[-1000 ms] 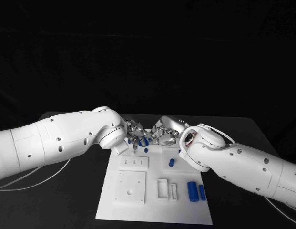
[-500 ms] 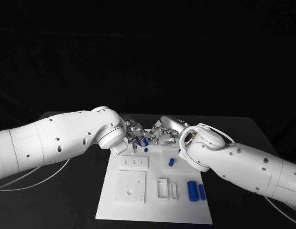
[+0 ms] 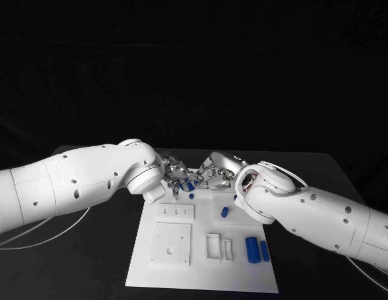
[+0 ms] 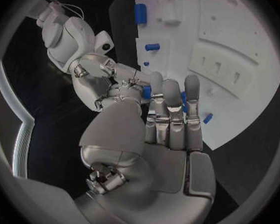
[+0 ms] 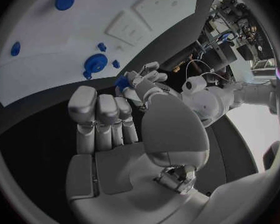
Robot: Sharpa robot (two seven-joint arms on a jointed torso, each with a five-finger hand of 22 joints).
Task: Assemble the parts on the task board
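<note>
The white task board (image 3: 203, 250) lies in the middle of the black table. My two hands meet over its far edge. My left hand (image 3: 173, 175) pinches a small blue part (image 3: 187, 185) in its fingertips, just above the board. In the right wrist view that blue part (image 5: 122, 82) sits among the left hand's fingers (image 5: 143, 79). My right hand (image 3: 215, 174) reaches in from the other side with its fingertips right at the part; I cannot tell whether it grips it. The left wrist view shows blue (image 4: 146, 92) between my left fingers (image 4: 171, 102) and the right hand (image 4: 102, 79).
Loose blue parts lie on the board: a short one (image 3: 224, 212), two cylinders (image 3: 252, 250) side by side near the front right, and a blue gear (image 5: 94, 62). Raised white fixtures (image 3: 171, 245) stand on the board's left and middle. Both forearms flank the board.
</note>
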